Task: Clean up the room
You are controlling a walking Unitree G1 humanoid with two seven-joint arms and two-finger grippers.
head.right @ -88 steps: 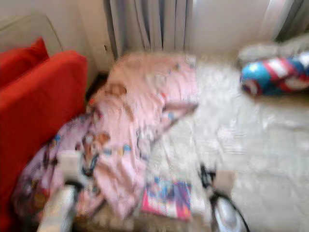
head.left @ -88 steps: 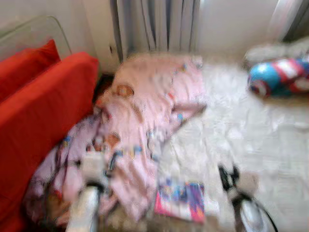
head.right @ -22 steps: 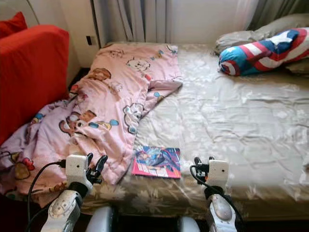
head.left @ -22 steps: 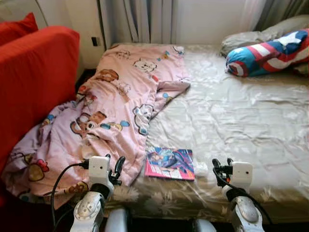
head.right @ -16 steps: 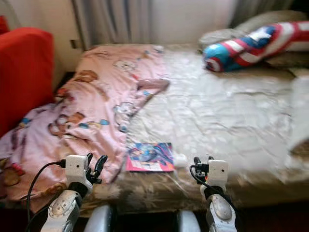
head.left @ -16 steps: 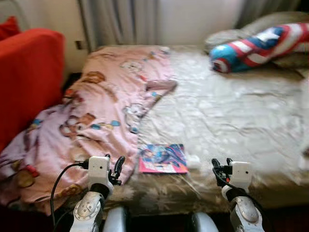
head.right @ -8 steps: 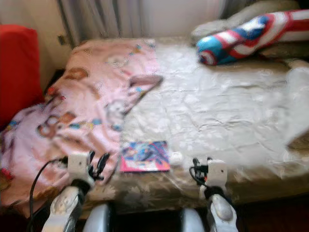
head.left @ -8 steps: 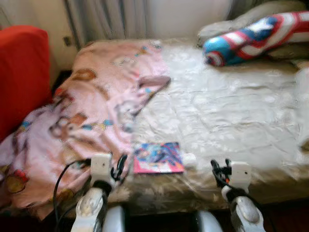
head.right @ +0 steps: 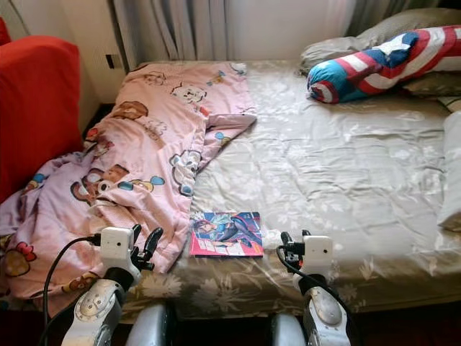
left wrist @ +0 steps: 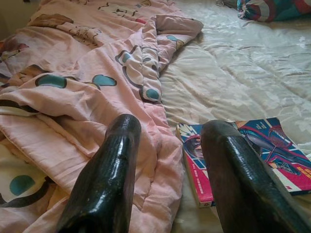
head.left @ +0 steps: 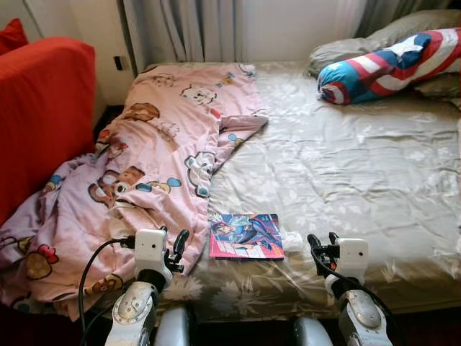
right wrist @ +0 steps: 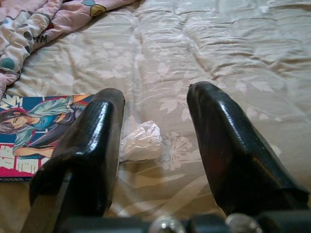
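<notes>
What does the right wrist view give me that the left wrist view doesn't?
Right wrist alone: a crumpled white tissue on the bed sheet, between the open right gripper's fingers. Left wrist alone: the striped pillow far off and the open left gripper. Both: the comic book and the pink blanket.

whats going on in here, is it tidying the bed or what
The robot stands at the bed's edge, holding nothing. Its left pincer and right pincer are both open and low. A comic book and a crumpled white wrapper lie on the sheet beside a rumpled pink blanket.
</notes>
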